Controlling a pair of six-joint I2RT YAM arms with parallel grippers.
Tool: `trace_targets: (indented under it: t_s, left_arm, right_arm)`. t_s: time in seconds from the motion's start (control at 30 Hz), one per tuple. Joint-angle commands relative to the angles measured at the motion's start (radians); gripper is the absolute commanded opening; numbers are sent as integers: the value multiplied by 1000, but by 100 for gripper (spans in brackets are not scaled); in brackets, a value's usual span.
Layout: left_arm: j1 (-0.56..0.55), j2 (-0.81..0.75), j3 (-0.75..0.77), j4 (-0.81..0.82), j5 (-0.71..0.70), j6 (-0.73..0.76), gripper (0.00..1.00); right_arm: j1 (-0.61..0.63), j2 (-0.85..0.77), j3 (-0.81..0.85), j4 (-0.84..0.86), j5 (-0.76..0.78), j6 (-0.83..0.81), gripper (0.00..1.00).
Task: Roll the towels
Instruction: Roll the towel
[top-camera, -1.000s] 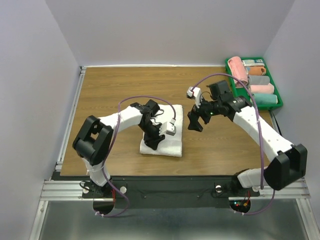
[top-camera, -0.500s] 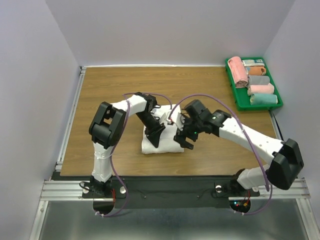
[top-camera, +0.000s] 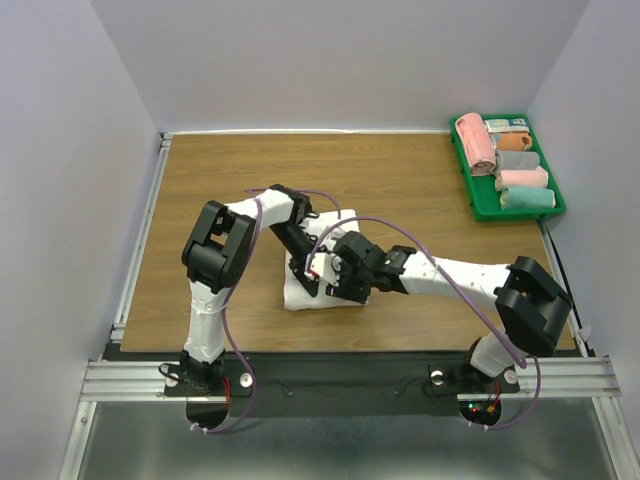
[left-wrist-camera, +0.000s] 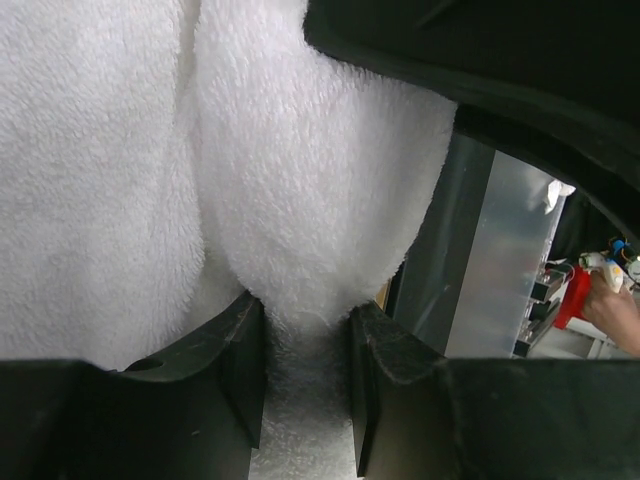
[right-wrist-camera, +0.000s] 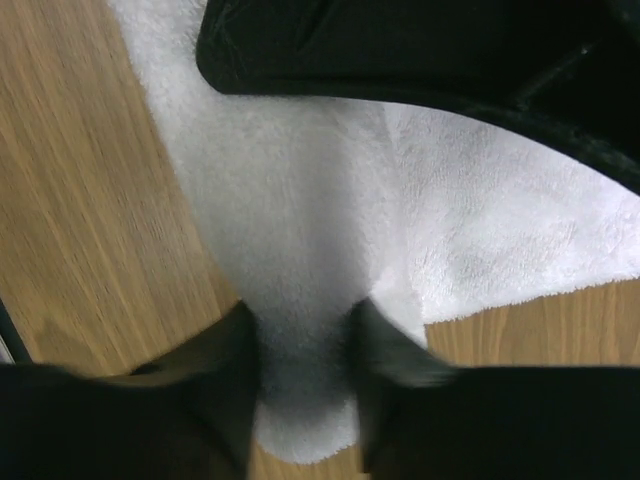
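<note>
A white towel (top-camera: 296, 297) lies partly rolled on the wooden table, in front of the arms. My left gripper (top-camera: 310, 283) is shut on a thick fold of the white towel (left-wrist-camera: 300, 150), which bulges out between its two dark fingers (left-wrist-camera: 228, 372). Right beside it, my right gripper (top-camera: 346, 288) is shut on the end of the roll of white towel (right-wrist-camera: 300, 250), with its blurred fingers (right-wrist-camera: 215, 385) against both sides. Both grippers (left-wrist-camera: 305, 375) (right-wrist-camera: 305, 375) sit low on the cloth and cover much of it from above.
A green bin (top-camera: 521, 213) stands at the back right corner and holds several rolled towels (top-camera: 523, 178) in pink, orange, grey and pale green. Bare wooden table (top-camera: 220, 180) surrounds the white towel, and white walls close in the back and both sides.
My right arm swung left from mid-table onto the white towel and its jaws closed on the rolled end. My left arm shifted slightly and kept its grip.
</note>
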Motion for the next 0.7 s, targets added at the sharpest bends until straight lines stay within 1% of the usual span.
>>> trace_targets:
  t_s: [0.0,0.03,0.07,0.1,0.17,0.2,0.23,0.27,0.3,0.33,0.4,0.43,0.5,0.53,0.57,0.63,0.67]
  left_arm:
    - [4,30,-84,164,-250,63,13]
    - [13,9,-93,180,-252,55,15]
    - [13,-11,-102,189,-252,55,17]
    - [23,-30,-114,195,-246,61,19]
    - [39,-91,-122,209,-237,69,27]
    - [62,-111,-124,212,-221,72,29]
    - [71,-146,-122,214,-214,76,37]
    - [86,-163,-119,212,-209,86,39]
    - [109,-177,-112,206,-195,98,51]
    - [128,-192,-108,206,-188,104,55]
    - [160,-235,-101,220,-165,106,71]
    - [190,-258,-96,223,-157,106,75]
    - [220,-280,-72,225,-146,101,76]
    - [241,-306,-64,232,-141,96,90]
    - [252,-323,-59,237,-135,90,99]
    - [263,-365,-56,260,-132,66,99]
    - [272,-411,-61,295,-138,57,99]
  right_arm:
    - [10,31,-50,57,-55,2,10]
    - [10,26,-58,56,-70,9,3]
    - [8,25,-66,56,-84,12,1]
    - [7,22,-76,48,-101,15,1]
    - [4,25,-79,10,-158,16,1]
    - [-4,28,-78,-9,-182,18,1]
    - [-7,32,-75,-24,-226,21,0]
    - [-13,35,-72,-38,-246,24,1]
    - [-21,44,-66,-59,-291,33,0]
    - [-25,51,-60,-70,-312,39,1]
    - [-41,61,-44,-98,-351,50,1]
    - [-48,77,-38,-105,-384,61,1]
    - [-70,95,-21,-128,-409,67,1]
    - [-76,112,-14,-145,-434,70,1]
    - [-84,123,-7,-152,-443,72,1]
    - [-105,141,5,-164,-477,73,1]
    - [-111,164,22,-174,-486,76,1]
